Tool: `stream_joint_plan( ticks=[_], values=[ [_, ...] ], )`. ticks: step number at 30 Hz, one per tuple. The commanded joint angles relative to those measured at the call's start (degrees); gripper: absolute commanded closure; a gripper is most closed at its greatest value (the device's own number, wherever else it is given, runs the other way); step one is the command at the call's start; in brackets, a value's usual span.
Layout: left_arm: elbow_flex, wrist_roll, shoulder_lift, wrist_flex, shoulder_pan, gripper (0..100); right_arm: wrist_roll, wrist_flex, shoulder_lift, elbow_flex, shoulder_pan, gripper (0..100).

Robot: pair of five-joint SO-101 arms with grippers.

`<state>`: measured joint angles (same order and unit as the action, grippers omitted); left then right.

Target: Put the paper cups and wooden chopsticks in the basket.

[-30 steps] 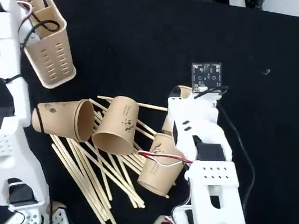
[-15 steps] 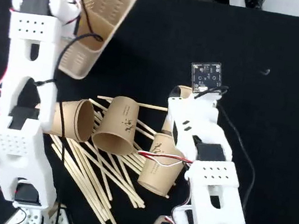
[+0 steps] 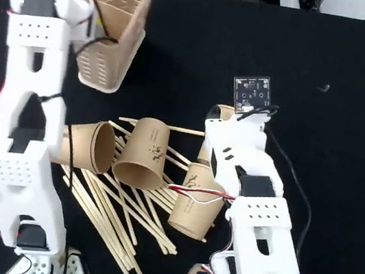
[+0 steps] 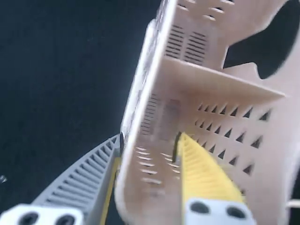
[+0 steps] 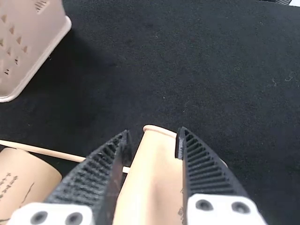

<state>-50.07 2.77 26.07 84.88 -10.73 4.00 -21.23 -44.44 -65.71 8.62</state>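
While left jaws straddle the basket point(image 3: 124, 2) wall (tilted) | right jaws hover over a paper cup point(image 5: 154, 187)

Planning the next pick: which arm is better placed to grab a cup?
Right. The right gripper hovers over a paper cup on the table; the left gripper is open astride the basket wall, so it isn't free.
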Motion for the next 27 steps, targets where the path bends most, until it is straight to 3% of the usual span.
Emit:
stream_joint_plan(
  ticks=[1,8,16,25,27],
  values=[
    [-8.5,-3.1,-0.6,3.3,-2.5,79,0.8,1.6,0.1,0.1,0.6,83.9],
    [-15.3,-8.9,0.1,16.0,-2.0,79,0.8,1.6,0.1,0.2,0.6,83.9],
    [-8.4,-20.3,-0.5,16.0,-2.0,75,0.8,1.6,0.1,0.1,0.6,83.9],
    [-3.6,-20.6,0.1,15.9,-2.0,75,0.8,1.6,0.1,0.1,0.6,83.9],
    [-3.9,-20.6,-0.1,15.7,-2.0,82,0.8,1.6,0.1,0.1,0.6,83.9]
  ],
)
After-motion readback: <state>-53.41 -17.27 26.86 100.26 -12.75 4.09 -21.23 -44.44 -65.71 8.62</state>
